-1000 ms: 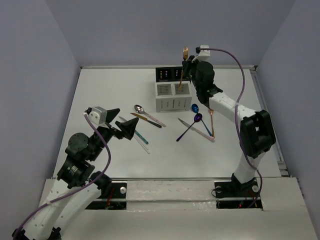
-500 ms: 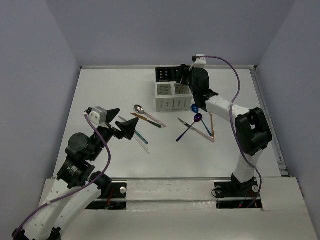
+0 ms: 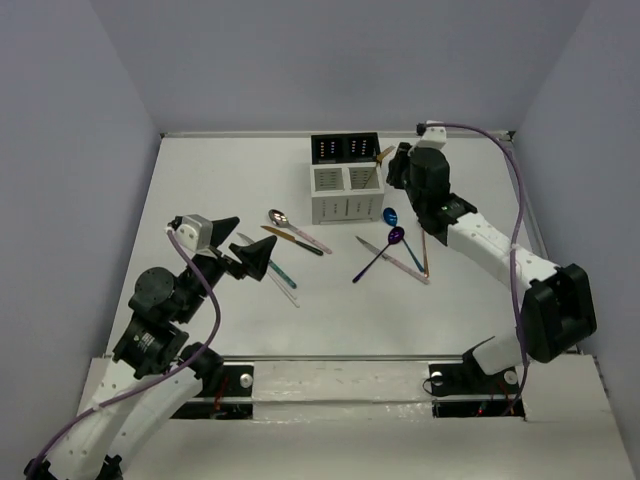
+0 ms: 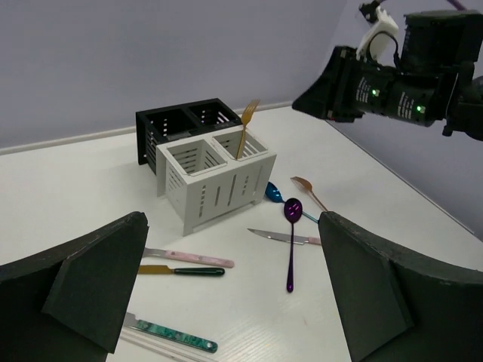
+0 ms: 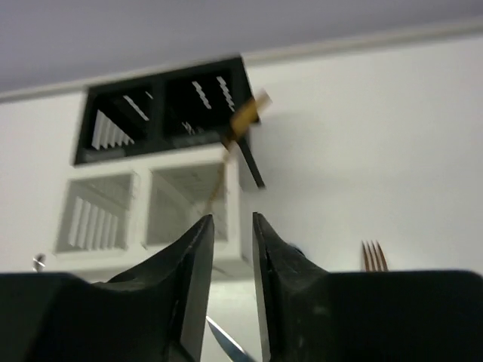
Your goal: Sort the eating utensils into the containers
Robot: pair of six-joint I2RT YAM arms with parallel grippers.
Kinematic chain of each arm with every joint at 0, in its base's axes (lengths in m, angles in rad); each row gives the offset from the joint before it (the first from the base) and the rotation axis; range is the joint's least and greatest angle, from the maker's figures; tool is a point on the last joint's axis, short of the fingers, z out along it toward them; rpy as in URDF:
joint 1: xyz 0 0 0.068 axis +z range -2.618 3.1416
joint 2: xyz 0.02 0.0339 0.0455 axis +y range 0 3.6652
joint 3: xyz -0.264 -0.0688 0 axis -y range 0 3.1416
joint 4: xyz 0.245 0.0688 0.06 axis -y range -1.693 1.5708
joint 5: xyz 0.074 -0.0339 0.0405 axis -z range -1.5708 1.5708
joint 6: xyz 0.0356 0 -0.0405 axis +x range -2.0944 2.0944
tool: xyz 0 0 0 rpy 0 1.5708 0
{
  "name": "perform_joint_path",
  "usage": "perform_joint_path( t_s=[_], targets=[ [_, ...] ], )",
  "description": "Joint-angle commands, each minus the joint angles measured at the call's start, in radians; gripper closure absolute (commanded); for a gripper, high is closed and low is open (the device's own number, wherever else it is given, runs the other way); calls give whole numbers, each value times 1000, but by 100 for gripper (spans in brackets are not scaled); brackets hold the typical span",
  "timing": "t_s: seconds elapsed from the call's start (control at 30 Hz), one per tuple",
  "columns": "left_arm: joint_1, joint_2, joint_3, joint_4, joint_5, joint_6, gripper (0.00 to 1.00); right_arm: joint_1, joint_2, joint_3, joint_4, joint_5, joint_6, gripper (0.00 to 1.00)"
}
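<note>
Fork (image 4: 245,130): gold, leaning in caddy (image 4: 198,204), right white compartment (image 4: 249,185) | right claw (image 5: 232,226): slightly apart, empty, near caddy | left claw (image 3: 241,242): wide apart, empty

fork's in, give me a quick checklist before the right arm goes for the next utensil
1. Gold fork seated in the caddy: ok, it stands tilted in a white compartment.
2. Right gripper free: ok, fingers apart, nothing between them.
3. Left gripper out of the way: ok, open and empty over the left side of the table.
4. Sorting done: not ok, the blue spoon, purple spoon, copper fork and others lie on the table.
5. Purple spoon free to lift: cannot tell, it crosses a pink-handled knife.
</note>
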Motion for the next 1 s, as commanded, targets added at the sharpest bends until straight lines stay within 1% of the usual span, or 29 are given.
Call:
perform_joint_path(
  t_s=[0.0, 0.03, 0.1, 0.13, 0.17, 0.23, 0.37, 0.4, 0.5, 0.63, 0.83, 0.9, 0.97],
  targets=[
    [-4, -22, -2, 42, 10, 4, 1, -63, -24, -128, -326, 65, 130, 75],
    [-4, -22, -2, 40, 9, 4, 1, -85, -33, -155, -355, 38, 156, 77],
    [-4, -25, -2, 40, 9, 4, 1, -138, -41, -211, -358, -37, 158, 76],
    [-14, -25, -2, 42, 9, 4, 1, -169, -26, -234, -367, -109, 158, 72],
    [-14, -26, -2, 40, 9, 4, 1, -210, -12, -237, -389, -128, 148, 70],
    [-14, -26, -2, 40, 9, 3, 1, -223, 37, -219, -427, -150, 121, 64],
    [-14, -26, -2, 42, 7, 4, 1, -232, 91, -182, -447, -159, 83, 55],
    [-14, -26, -2, 39, 6, 4, 1, -241, 118, -176, -447, -157, 80, 55],
    [-14, -31, -2, 37, 4, 4, 1, -241, 146, -156, -452, -148, 71, 55],
    [-14, -25, -2, 39, 4, 4, 1, -284, 190, -145, -433, -196, 60, 55],
    [-14, -29, -2, 39, 3, 6, 1, -284, 272, -56, -458, -214, 43, 55],
    [-14, -31, -2, 39, 1, 6, 1, -284, 299, -35, -473, -194, 39, 56],
    [-14, -32, -2, 39, 1, 6, 1, -284, 318, -28, -476, -199, 35, 61]
  ],
)
